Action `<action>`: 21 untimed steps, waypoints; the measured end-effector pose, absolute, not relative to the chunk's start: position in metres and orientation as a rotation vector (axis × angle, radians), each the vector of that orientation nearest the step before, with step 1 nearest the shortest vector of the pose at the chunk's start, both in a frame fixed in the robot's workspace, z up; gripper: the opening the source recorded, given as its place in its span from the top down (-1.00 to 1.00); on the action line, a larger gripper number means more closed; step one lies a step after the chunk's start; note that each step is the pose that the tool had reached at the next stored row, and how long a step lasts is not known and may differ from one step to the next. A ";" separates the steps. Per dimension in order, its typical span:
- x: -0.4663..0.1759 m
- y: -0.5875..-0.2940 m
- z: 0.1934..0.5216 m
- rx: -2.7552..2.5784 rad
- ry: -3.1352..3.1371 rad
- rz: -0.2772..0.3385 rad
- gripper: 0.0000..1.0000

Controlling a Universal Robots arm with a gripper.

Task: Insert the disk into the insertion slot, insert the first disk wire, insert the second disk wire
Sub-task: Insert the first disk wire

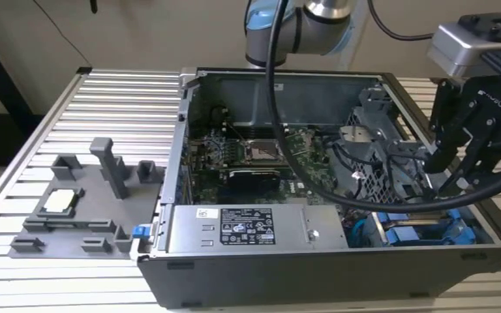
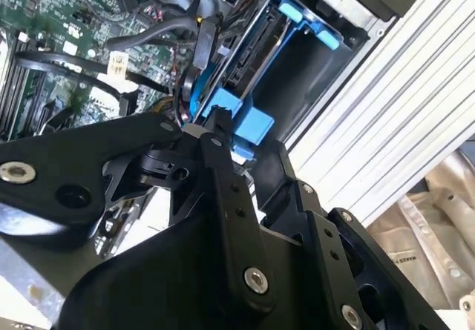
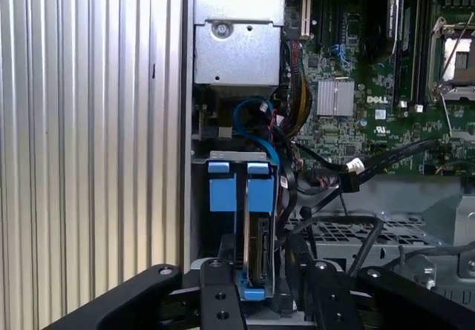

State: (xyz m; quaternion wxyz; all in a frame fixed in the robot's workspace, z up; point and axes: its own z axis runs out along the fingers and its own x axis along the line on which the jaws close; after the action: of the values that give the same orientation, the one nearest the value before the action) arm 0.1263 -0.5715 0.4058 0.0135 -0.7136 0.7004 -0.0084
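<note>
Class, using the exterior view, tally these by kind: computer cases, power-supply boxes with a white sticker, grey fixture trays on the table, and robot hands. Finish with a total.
Computer case: 1
Power-supply box: 1
Grey fixture tray: 1
Hand: 1
Total: 4

Flat dull-metal disk (image 3: pixel 260 256) in smooth glossy bright-blue plastic carrier, between the spread matt-black gripper (image 3: pixel 257 278) fingers; just beside them, ribbed bare-aluminium table (image 3: pixel 89 122), satin sheen
</note>
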 end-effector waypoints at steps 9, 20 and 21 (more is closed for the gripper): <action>0.123 -0.571 0.405 -2.156 2.080 -0.131 0.19; 0.122 -0.565 0.400 -2.197 1.979 -0.121 0.19; 0.121 -0.564 0.400 -2.199 1.974 -0.123 0.19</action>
State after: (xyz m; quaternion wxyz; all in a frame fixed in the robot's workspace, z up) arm 0.1215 -0.5636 0.4000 0.0919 -0.7402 0.6647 -0.0414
